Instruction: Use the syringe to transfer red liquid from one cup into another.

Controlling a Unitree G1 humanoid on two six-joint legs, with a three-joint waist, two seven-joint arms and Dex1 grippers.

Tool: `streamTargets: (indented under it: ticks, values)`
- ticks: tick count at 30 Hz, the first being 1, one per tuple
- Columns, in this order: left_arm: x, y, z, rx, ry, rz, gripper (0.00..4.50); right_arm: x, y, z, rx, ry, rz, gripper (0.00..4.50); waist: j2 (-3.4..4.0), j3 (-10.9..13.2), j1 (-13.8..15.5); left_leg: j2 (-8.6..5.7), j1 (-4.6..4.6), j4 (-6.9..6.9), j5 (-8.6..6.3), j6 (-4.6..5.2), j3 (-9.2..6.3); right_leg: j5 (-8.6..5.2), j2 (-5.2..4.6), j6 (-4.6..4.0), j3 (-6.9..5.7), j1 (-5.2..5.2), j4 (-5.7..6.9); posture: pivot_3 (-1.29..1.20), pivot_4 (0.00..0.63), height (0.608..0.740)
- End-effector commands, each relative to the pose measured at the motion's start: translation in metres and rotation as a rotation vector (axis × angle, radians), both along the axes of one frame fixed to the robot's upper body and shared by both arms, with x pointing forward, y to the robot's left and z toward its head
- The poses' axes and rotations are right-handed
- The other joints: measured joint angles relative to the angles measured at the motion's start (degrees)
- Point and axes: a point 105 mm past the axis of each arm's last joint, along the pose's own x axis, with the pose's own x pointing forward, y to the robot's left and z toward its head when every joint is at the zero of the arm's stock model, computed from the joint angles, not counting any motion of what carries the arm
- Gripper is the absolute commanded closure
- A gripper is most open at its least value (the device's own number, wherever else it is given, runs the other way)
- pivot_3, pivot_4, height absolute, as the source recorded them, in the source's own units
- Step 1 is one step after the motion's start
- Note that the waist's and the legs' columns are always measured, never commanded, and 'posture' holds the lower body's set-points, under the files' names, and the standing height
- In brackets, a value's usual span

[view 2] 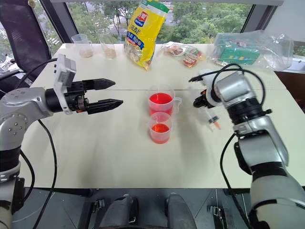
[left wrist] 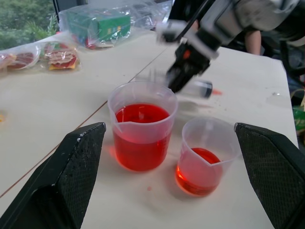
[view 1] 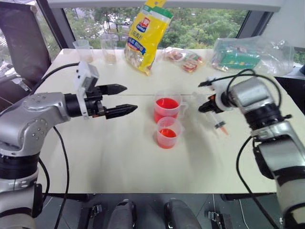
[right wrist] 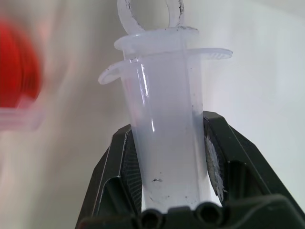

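R gripper [right wrist: 167, 157] clamped on syringe [right wrist: 164, 129] barrel; L gripper [view 1: 123, 99] spread wide, empty, near cups.

This looks like an office or meeting room pressed into use as a test space. A wide pale table [view 1: 119, 157] with a seam across its middle stands before a row of large windows [view 2: 200, 14] in dark frames, with green trees outside. A dark office chair [view 1: 21, 38] sits at the far left corner. Along the window side lie a yellow snack bag [view 1: 145, 33], wrapped snacks [view 1: 186, 59], a clear plastic bag [view 1: 252, 55] holding what may be a green box, and two clear cups [view 2: 95, 45].
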Motion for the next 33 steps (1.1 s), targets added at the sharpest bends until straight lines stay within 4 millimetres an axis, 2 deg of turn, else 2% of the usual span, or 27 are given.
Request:
streamTargets:
  ticks: [1, 3, 4, 9, 11, 15, 23, 33]
  values:
    - [0.001, -0.003, 0.011, 0.012, -0.060, -0.023, 0.00, 0.003, 0.025, 0.060, 0.009, -0.379, 0.117, 3.08, 0.00, 0.00, -0.46, 0.00, 0.01, -0.01, 0.00, 0.00, 0.03, 0.00, 0.01, 0.00, 0.02, -0.01, 0.00, 0.00, 0.150, 0.740]
    - [0.003, -0.004, 0.014, 0.011, -0.067, -0.031, 0.00, -0.001, 0.047, 0.089, 0.151, -0.564, 0.192, 3.08, 0.01, 0.00, -0.89, 0.04, 0.05, -0.02, 0.01, -0.01, 0.07, 0.00, 0.08, 0.00, 0.05, -0.03, 0.08, 0.00, 0.150, 0.740]
    - [0.004, -0.005, 0.016, 0.010, -0.072, -0.033, 0.00, -0.005, 0.055, 0.097, 0.202, -0.616, 0.221, 3.08, 0.01, 0.00, -1.01, 0.05, 0.08, -0.02, 0.02, -0.03, 0.11, 0.00, 0.09, 0.00, 0.06, -0.06, 0.17, 0.00, 0.150, 0.740]
    - [0.011, -0.008, 0.023, 0.005, -0.095, -0.036, 0.00, -0.021, 0.093, 0.132, 0.449, -0.876, 0.321, 3.08, 0.00, 0.00, -0.77, 0.05, 0.11, -0.01, 0.06, -0.11, 0.05, 0.00, 0.08, 0.00, 0.05, -0.04, 0.29, 0.00, 0.150, 0.740]
    - [0.011, -0.008, 0.025, 0.007, -0.098, -0.038, 0.00, -0.028, 0.105, 0.138, 0.507, -0.936, 0.370, 3.08, 0.00, 0.00, -0.61, 0.04, 0.11, 0.02, 0.07, -0.11, 0.06, 0.00, 0.06, 0.00, 0.06, -0.05, 0.30, 0.00, 0.150, 0.740]
    - [0.013, -0.007, 0.030, 0.003, -0.108, -0.036, 0.00, -0.034, 0.127, 0.123, 0.652, -0.928, 0.436, 3.08, 0.00, 0.00, -0.29, 0.04, 0.11, 0.01, 0.07, -0.11, 0.06, 0.00, 0.05, 0.00, 0.06, -0.04, 0.31, 0.00, 0.150, 0.740]
    - [0.026, -0.026, 0.043, -0.052, -0.140, -0.056, 0.00, -0.033, 0.140, 0.057, 0.709, -0.836, 0.444, 3.08, -0.01, -0.01, -0.26, 0.00, 0.13, 0.04, 0.08, -0.13, 0.03, 0.00, 0.04, 0.00, 0.04, 0.01, 0.32, 0.00, 0.150, 0.740]
    - [0.041, -0.054, 0.055, -0.088, -0.168, -0.128, 0.00, -0.031, 0.142, 0.032, 0.703, -0.794, 0.436, 3.08, -0.01, -0.01, -0.36, 0.02, 0.22, 0.03, 0.12, -0.21, 0.07, 0.00, 0.08, 0.00, 0.05, 0.02, 0.37, 0.00, 0.150, 0.740]
